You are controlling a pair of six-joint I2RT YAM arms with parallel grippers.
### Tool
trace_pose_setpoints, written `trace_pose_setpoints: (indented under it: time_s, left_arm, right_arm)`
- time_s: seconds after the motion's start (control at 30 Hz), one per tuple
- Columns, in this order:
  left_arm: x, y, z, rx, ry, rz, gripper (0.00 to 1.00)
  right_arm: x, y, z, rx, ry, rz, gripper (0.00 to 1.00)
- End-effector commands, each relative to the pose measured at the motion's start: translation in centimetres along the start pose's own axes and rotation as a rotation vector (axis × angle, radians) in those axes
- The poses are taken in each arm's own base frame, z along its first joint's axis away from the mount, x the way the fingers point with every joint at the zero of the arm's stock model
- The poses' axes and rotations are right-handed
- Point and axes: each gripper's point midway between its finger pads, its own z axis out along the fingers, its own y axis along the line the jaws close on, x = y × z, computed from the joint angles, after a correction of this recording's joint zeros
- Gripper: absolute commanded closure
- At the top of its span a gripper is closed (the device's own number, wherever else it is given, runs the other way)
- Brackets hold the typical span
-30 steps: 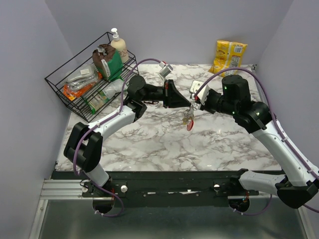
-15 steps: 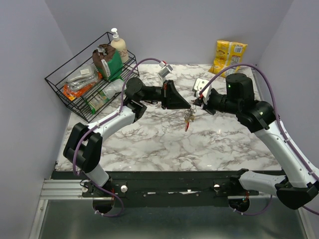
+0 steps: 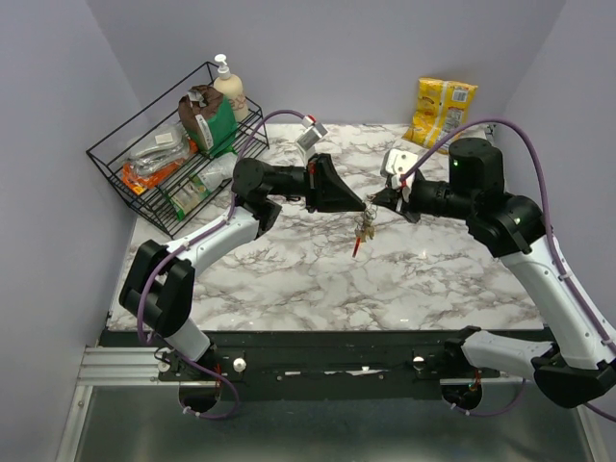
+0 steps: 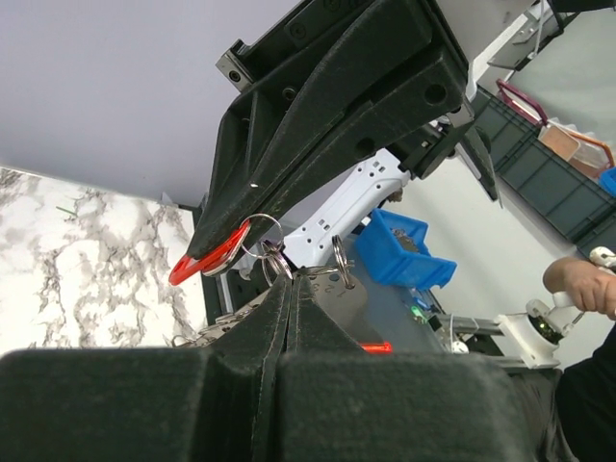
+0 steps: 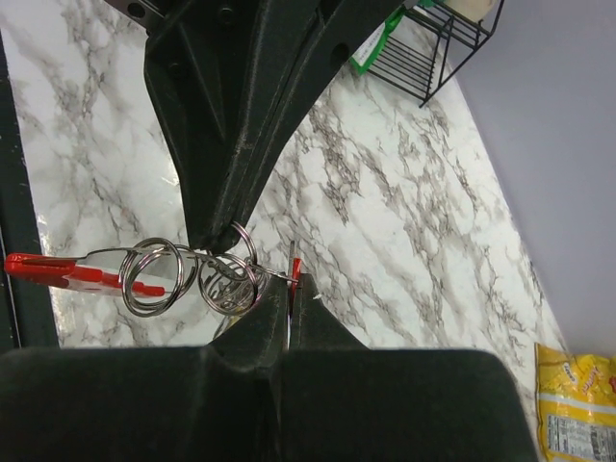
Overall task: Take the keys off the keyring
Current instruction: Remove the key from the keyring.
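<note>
From above: pinching the keyring (image 3: 369, 212) from both sides, left gripper (image 3: 363, 204) and right gripper (image 3: 376, 200) both squeezed shut, tip to tip, holding it up over the table (image 3: 289, 279) and letting the keys (image 3: 363, 231) dangle free, likely making them easier to slide off. From the left wrist: biting down tight on the thin rings, right beside the red loop (image 4: 207, 262) being nipped by the other tip, probably for pulling the ring apart. From the right wrist: clamping on a bit of red at the tip, leaving two rings (image 5: 154, 279) and a red key (image 5: 58, 269) hanging off to one side. Not seeing any key off yet.
</note>
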Motion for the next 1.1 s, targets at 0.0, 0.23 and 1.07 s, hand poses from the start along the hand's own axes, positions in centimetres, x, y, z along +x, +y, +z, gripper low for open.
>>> trace_pose_setpoints:
  time_s: [0.0,0.23,1.07]
  left_arm:
    - [0.6,-3.5,-0.3,0.092,0.068,0.05,1.0]
    - [-0.6,-4.6,-0.5,0.118,0.043,0.075,1.0]
    - [-0.7,-5.6,-0.7,0.155,0.017,0.094,1.0]
  right_arm:
    - [0.0,-1.1,-1.3,0.068,0.001,-0.029,0.99]
    - [2.0,-0.2,-1.2,0.048,0.044,-0.053,0.99]
    - [2.6,-2.2,-0.6,0.108,0.01,0.019,0.99]
